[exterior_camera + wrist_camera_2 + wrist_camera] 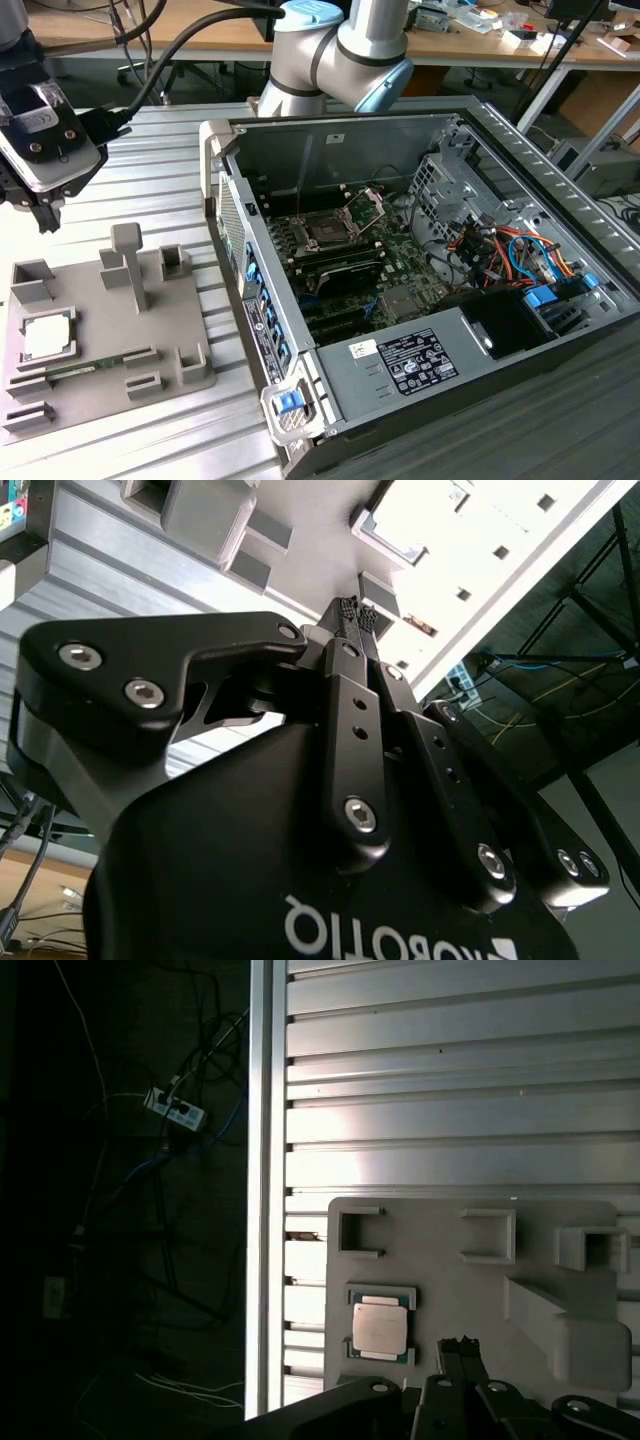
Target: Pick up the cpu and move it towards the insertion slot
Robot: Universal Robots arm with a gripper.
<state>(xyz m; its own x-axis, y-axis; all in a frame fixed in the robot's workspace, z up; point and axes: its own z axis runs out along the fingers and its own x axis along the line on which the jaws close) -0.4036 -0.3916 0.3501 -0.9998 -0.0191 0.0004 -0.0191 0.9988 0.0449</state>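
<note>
The cpu (45, 338) is a pale square chip lying flat in a pocket of the grey fixture plate (150, 335), at the exterior view's left. In the first wrist view the cpu (381, 1327) lies a short way off from the fingertips. My gripper (42, 212) hangs above the plate, well above the chip and apart from it. In the second wrist view the gripper (358, 611) has its two fingers pressed together with nothing between them. The insertion slot (328, 228) sits on the green board inside the open computer case, its silver bracket (366, 207) hinged up.
The open computer case (520, 120) fills the exterior view's right, with cables (500, 250) and a black power supply (410, 360) inside. A thin green memory stick (95, 367) lies on the plate near the chip. Upright grey posts (130, 262) rise from the plate. The ribbed metal table (460, 1080) ends at an edge (262, 1190).
</note>
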